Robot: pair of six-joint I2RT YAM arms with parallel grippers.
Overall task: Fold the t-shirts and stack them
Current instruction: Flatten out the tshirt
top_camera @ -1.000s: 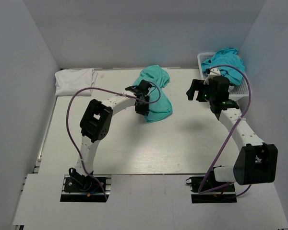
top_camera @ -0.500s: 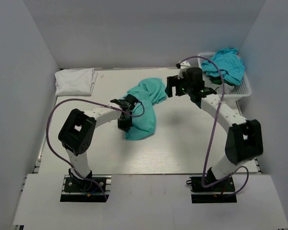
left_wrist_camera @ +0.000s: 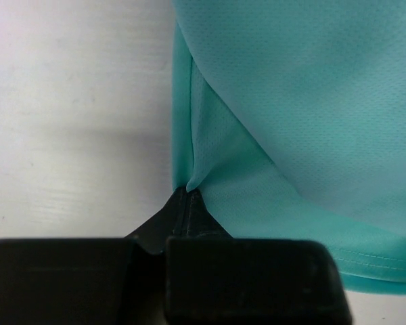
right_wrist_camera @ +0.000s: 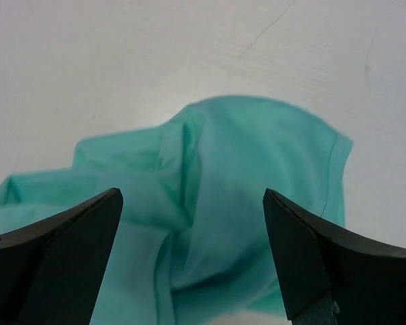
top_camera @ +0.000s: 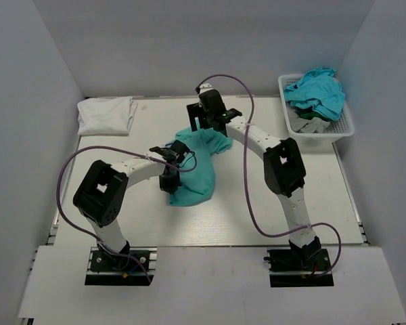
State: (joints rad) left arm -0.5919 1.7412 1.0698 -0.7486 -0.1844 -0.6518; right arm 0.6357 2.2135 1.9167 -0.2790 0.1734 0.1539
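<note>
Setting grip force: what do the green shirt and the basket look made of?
The green shirt looks like a thin, soft, matte knit. Fine pinholes and a stitched hem show close up; whether it is cotton or synthetic is unclear. The basket is probably rigid white plastic, with lattice walls.

Nothing can be read in any view. No lettering, label, brand mark or number shows on the mint-green t-shirt (top_camera: 199, 177) — nor on the white mesh basket (top_camera: 325, 134) off to its right, or the folded white t-shirt (top_camera: 107, 114) to its left.

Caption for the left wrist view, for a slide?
Left gripper shut on a fold of the mint-green t-shirt, over the white table.
</note>
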